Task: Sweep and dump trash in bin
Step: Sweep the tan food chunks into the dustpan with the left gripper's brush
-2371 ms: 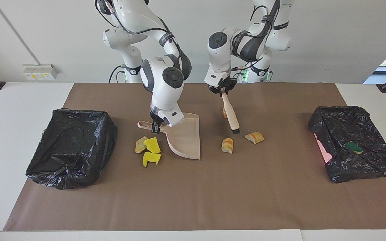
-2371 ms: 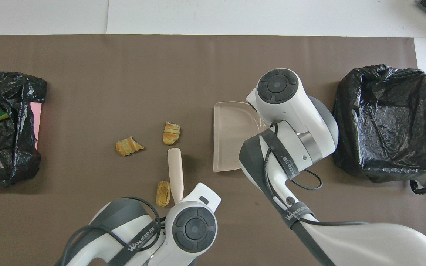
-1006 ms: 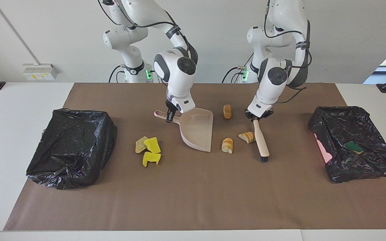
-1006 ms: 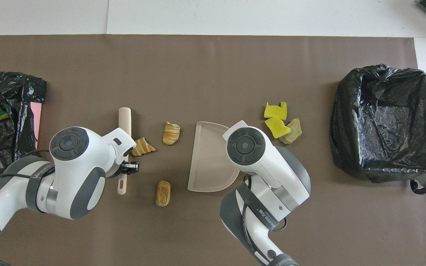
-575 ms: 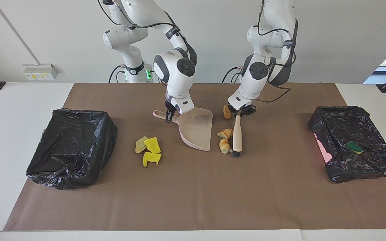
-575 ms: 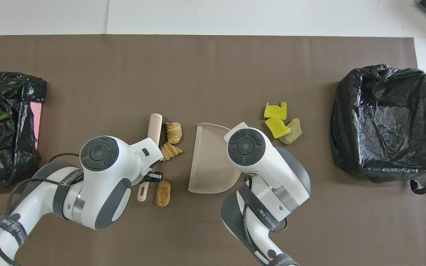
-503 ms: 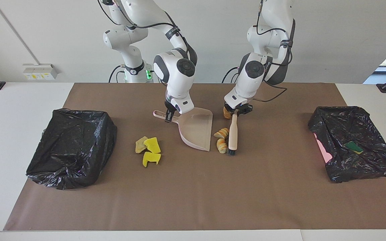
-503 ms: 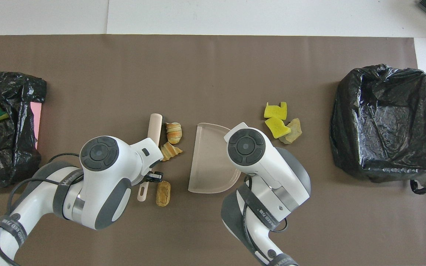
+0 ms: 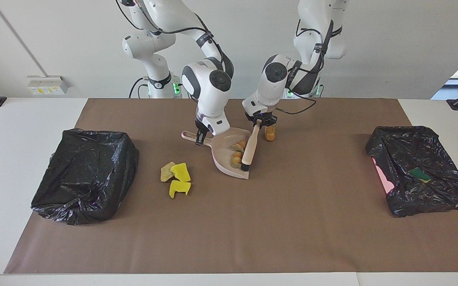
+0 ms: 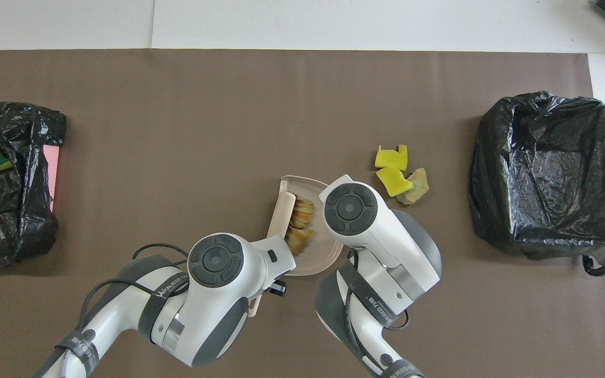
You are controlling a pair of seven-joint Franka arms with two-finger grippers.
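Fingers of the left gripper (image 9: 259, 122) are clamped on the brush (image 9: 249, 149) handle; fingers of the right gripper (image 9: 198, 138) are clamped on the dustpan (image 9: 224, 158) handle.

Facing view: brush lies across the pan's open edge, bristles at the lip. Two bread chunks (image 9: 237, 153) sit inside the pan against the brush. A third chunk (image 9: 269, 133) is on the counter (image 9: 229, 222) just beside the left gripper, outside the pan. Yellow sponge scraps (image 9: 176, 178) lie between the pan and the empty bin (image 9: 84, 174) at the right arm's end. The second bin (image 9: 420, 169) holds a green-and-yellow sponge (image 9: 420, 174).

Overhead view: left gripper (image 10: 276, 289) hidden under its wrist; chunks (image 10: 299, 224) are inside the dustpan (image 10: 310, 265), brush (image 10: 280, 215) alongside. Scraps (image 10: 399, 176) are near the pan but outside it.

Risks: lifting the brush early could let the chunks roll out over the lip. Tilting the pan mouth-down en route would spill them. The third chunk and the scraps are easy to skip.
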